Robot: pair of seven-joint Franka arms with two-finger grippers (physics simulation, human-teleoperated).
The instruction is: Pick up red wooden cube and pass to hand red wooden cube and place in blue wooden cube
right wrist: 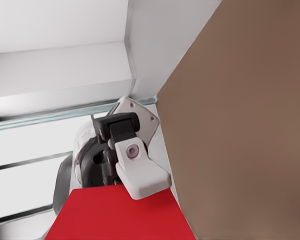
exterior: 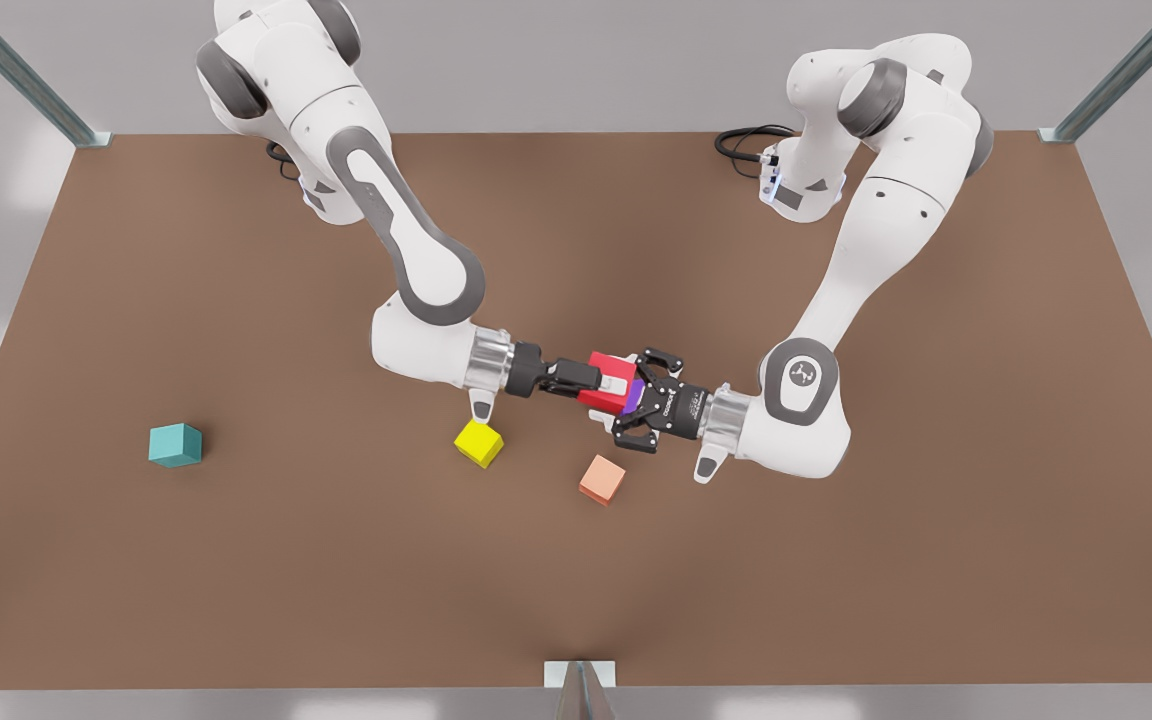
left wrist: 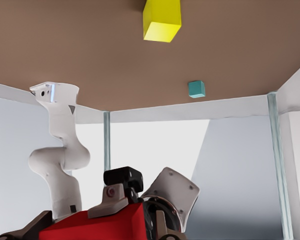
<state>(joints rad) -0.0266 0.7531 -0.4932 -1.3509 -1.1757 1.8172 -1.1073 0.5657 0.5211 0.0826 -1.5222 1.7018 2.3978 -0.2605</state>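
Observation:
The red wooden cube (exterior: 608, 380) hangs above the table's middle between the two grippers. The hand, my slim right gripper (exterior: 614, 383), comes in from the front view's left and is shut on it, one pale fingertip (exterior: 617, 384) lying across the cube's face. My left gripper (exterior: 636, 396), the bulky black claw, faces it from the front view's right with its fingers spread wide, off the cube. The cube's red face also shows in the left wrist view (left wrist: 95, 227) and the right wrist view (right wrist: 120, 215). The blue wooden cube (exterior: 175, 445) (left wrist: 196, 89) sits on the table far to the front view's left.
On the brown table (exterior: 936, 500), a yellow cube (exterior: 478, 443) (left wrist: 162, 20) lies below the right arm's wrist and a salmon-orange cube (exterior: 602, 480) lies near the grippers. A purple sliver (exterior: 636, 390) shows between the red cube and the claw. Metal posts stand at the table's corners.

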